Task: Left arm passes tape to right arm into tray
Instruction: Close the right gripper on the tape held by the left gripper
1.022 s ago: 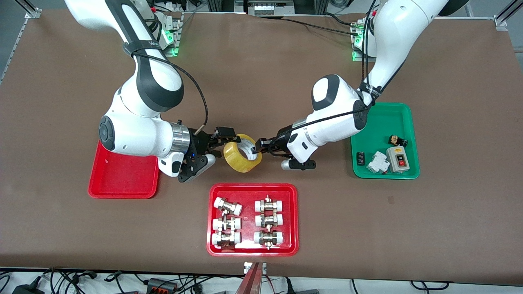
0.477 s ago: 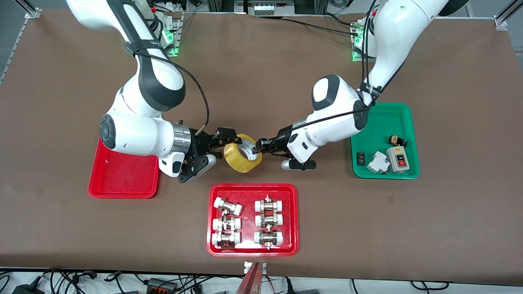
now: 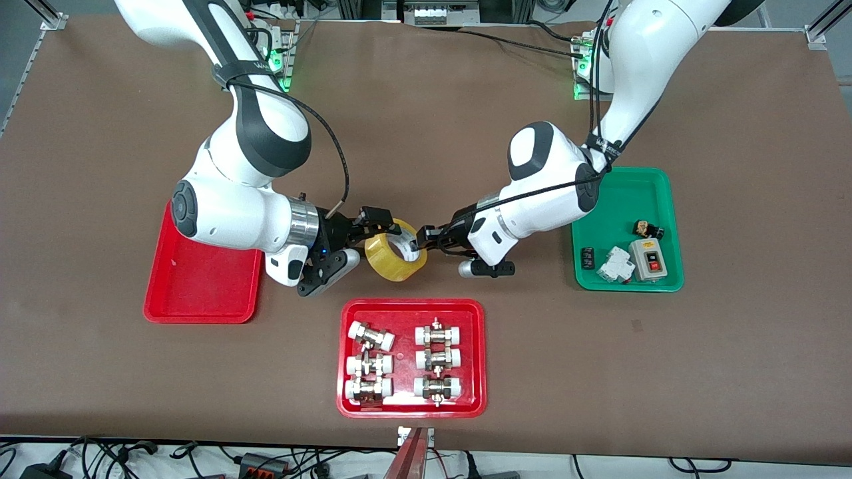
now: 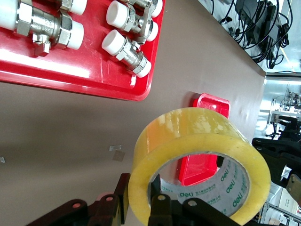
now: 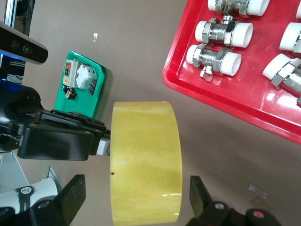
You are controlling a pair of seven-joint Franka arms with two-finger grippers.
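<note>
A roll of yellowish tape (image 3: pixel 394 263) hangs above the table's middle. My left gripper (image 3: pixel 419 241) is shut on its wall, with one finger inside the hollow core. In the left wrist view the tape (image 4: pixel 188 136) is in the lower right part of the frame, pinched by that gripper (image 4: pixel 141 197). My right gripper (image 3: pixel 365 241) is open, with one finger on each side of the roll. The right wrist view shows gaps between both fingers of this gripper (image 5: pixel 138 197) and the tape (image 5: pixel 146 160). The plain red tray (image 3: pixel 200 293) lies toward the right arm's end, partly under that arm, and shows small in the left wrist view (image 4: pixel 212 101).
A red tray with white-capped metal fittings (image 3: pixel 413 307) lies nearer the front camera than the tape. A green tray (image 3: pixel 626 183) with a grey switch box (image 3: pixel 649 259) and small parts sits toward the left arm's end.
The right arm has slid toward the tape, so its open fingers now reach farther along the roll. The left arm and the tape have stayed put.
</note>
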